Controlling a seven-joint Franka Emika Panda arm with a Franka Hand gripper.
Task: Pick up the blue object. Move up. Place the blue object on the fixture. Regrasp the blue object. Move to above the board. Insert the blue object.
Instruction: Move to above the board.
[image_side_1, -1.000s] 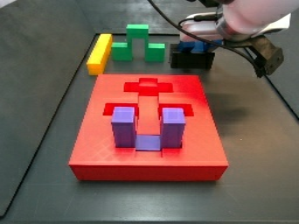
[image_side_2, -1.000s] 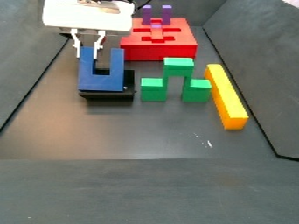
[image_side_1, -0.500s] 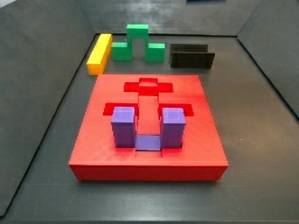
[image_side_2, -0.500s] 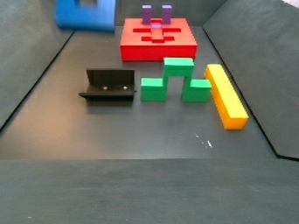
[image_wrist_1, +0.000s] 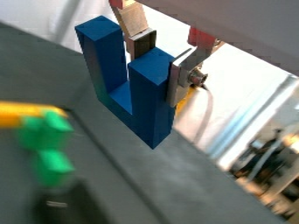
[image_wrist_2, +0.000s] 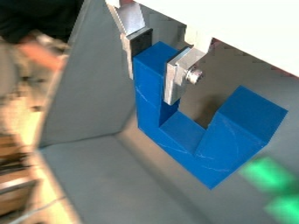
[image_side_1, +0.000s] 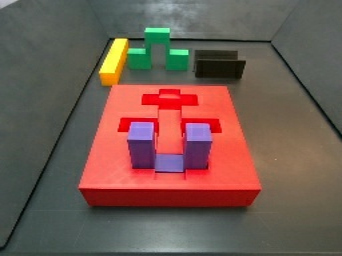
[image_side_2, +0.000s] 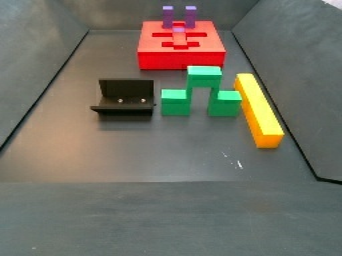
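Gripper (image_wrist_1: 163, 54) out of both side views, its fingers clamped on one prong of the blue object (image_wrist_1: 131, 83), lifted clear of the fixture (image_side_2: 123, 98) at left-centre. Regrasp looks done; next, carry it above the board (image_side_1: 118, 170) and line it up with a free recess.

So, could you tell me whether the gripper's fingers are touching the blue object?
Touching. In both wrist views the gripper has its fingers pressed flat against one prong of the blue object, with no gap showing.
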